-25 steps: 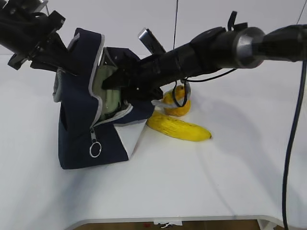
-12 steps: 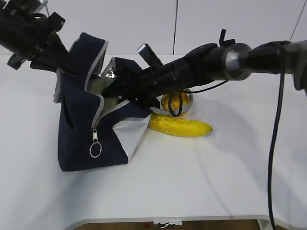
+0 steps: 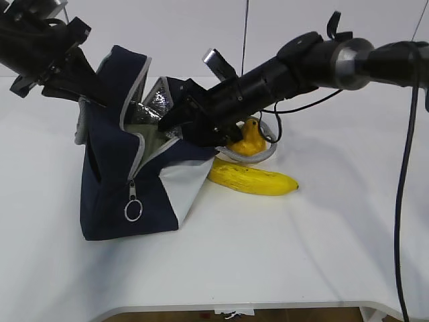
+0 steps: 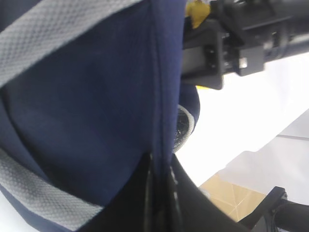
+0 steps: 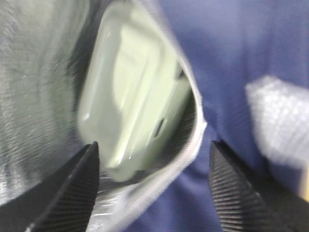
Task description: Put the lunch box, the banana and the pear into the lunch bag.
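The navy lunch bag (image 3: 114, 194) stands open on the white table, its silver lining showing. My left gripper (image 3: 84, 97) is shut on the bag's rim and holds it open; in the left wrist view the jaws pinch the navy fabric (image 4: 161, 159). The lunch box (image 5: 135, 116) with its sage-green lid lies inside the bag on the silver lining. My right gripper (image 5: 152, 162) is open and empty at the bag's mouth, and it shows in the exterior view (image 3: 175, 117). The banana (image 3: 253, 180) lies right of the bag. The pear (image 3: 249, 139) sits behind the banana.
A grey webbing handle (image 3: 249, 155) of the bag loops on the table around the pear. The right arm (image 3: 301, 67) stretches over the fruit from the upper right. The table's front edge (image 3: 234, 307) is near the bottom.
The right gripper has let go of the lunch box inside the bag and shifted a little to the right, still at the opening. The left gripper still holds the rim.
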